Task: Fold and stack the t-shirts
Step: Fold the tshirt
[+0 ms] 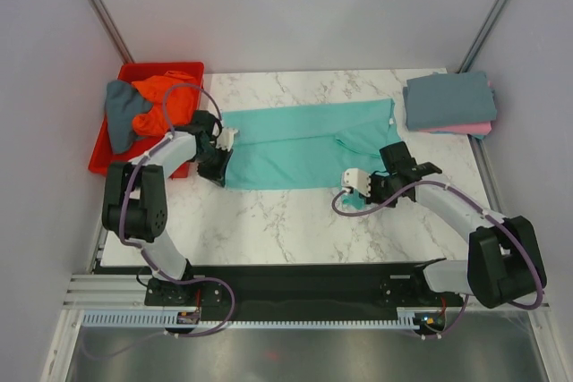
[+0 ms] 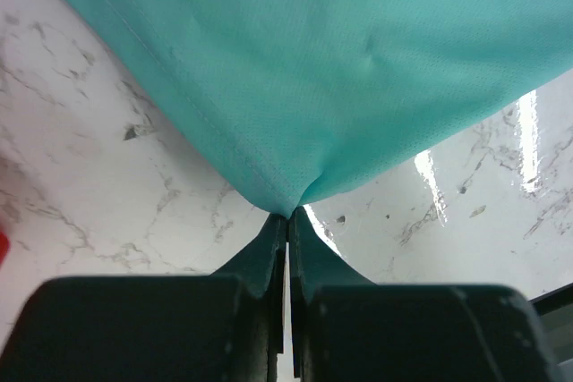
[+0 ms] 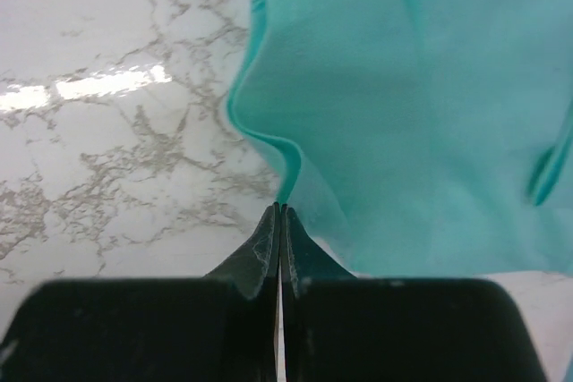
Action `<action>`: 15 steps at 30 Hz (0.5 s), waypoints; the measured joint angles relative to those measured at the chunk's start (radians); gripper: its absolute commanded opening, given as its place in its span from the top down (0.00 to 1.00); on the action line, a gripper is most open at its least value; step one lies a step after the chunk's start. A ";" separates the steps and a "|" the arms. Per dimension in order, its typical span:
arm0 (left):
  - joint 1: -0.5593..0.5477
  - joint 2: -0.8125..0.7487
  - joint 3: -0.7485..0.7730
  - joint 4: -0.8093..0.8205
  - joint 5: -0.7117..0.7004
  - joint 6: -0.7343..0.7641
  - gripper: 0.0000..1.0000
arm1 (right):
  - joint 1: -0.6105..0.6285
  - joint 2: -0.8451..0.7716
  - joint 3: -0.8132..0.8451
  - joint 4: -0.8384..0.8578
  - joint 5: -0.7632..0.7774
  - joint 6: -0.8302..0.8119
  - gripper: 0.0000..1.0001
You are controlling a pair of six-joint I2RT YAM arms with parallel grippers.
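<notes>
A teal t-shirt (image 1: pixel 304 145) lies spread across the marble table. My left gripper (image 1: pixel 220 170) is shut on its near left corner; in the left wrist view the gripper (image 2: pixel 288 214) pinches the hem and the shirt (image 2: pixel 340 69) rises away from the tips. My right gripper (image 1: pixel 356 192) is shut on the near right edge; in the right wrist view the gripper (image 3: pixel 282 206) pinches a fold of the shirt (image 3: pixel 421 114). A stack of folded shirts (image 1: pixel 448 103), grey-blue over pink, sits at the back right.
A red bin (image 1: pixel 106 157) at the back left holds an orange shirt (image 1: pixel 166 96) and a grey-blue shirt (image 1: pixel 124 112). Bare marble table (image 1: pixel 269 221) lies in front of the teal shirt. Grey walls enclose both sides.
</notes>
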 measured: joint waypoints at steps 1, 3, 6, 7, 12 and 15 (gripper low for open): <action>0.000 0.000 0.021 -0.011 0.001 0.005 0.98 | 0.000 -0.001 0.019 0.005 0.002 0.011 1.00; 0.000 0.000 0.066 -0.029 0.003 0.014 0.98 | 0.000 -0.001 0.056 0.025 0.005 0.032 1.00; 0.000 0.000 0.149 -0.058 0.010 0.029 0.98 | 0.000 0.002 0.105 0.055 0.011 0.055 1.00; 0.000 0.002 0.179 -0.066 0.014 0.034 0.98 | 0.000 0.005 0.121 0.065 0.014 0.064 1.00; 0.000 0.042 0.308 -0.098 0.020 0.056 0.98 | -0.016 0.064 0.196 0.126 0.022 0.107 1.00; 0.001 0.080 0.360 -0.122 0.020 0.070 0.98 | -0.046 0.108 0.249 0.158 0.028 0.136 1.00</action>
